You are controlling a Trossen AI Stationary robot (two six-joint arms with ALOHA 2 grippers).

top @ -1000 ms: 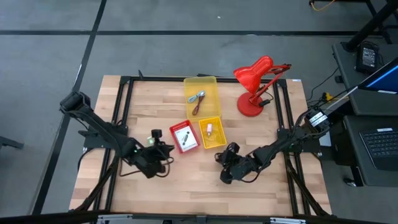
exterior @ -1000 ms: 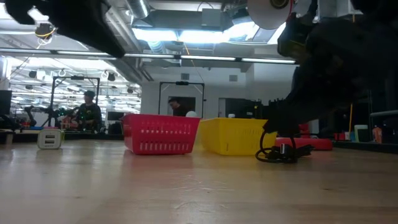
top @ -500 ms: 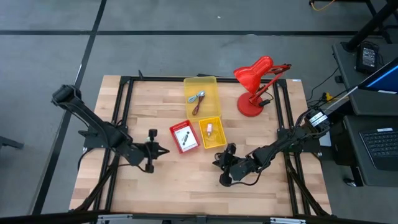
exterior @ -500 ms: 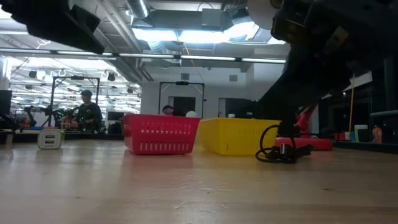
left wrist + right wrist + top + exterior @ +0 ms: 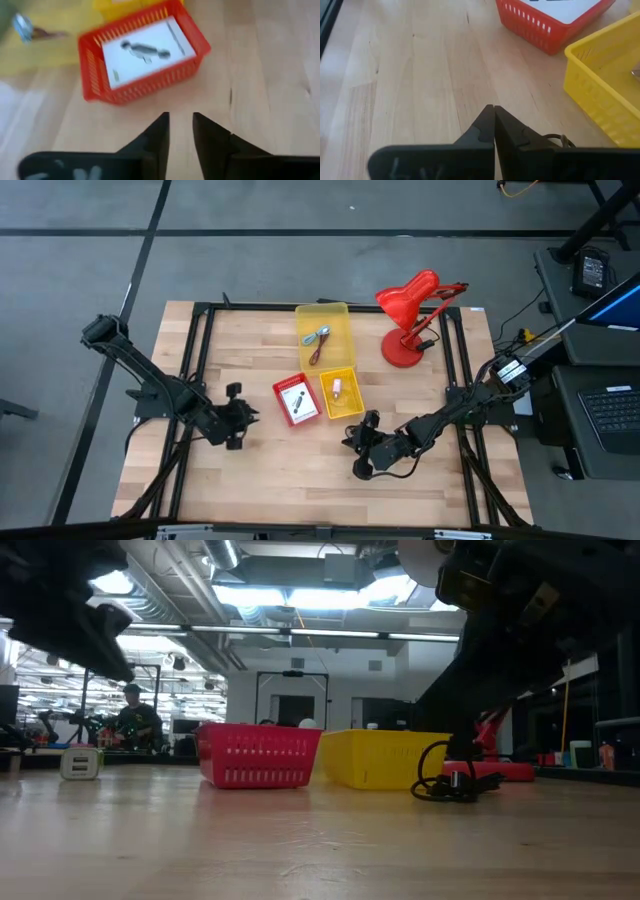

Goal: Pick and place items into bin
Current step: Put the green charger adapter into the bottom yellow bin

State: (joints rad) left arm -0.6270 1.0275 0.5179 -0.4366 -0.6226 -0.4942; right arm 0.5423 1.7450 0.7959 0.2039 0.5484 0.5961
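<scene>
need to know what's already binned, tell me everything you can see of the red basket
The red basket is a small rectangular plastic bin with slotted, ribbed walls, sitting flat on the wooden table, tilted slightly against the table's edges. A white printed packet with a dark picture lies flat inside, covering most of the floor. A small yellow basket sits close beside it. Neither gripper touches it.

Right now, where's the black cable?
In the high view the black cable lies on the table's right side, under the right pincer, just in front of the small yellow bin.
</scene>
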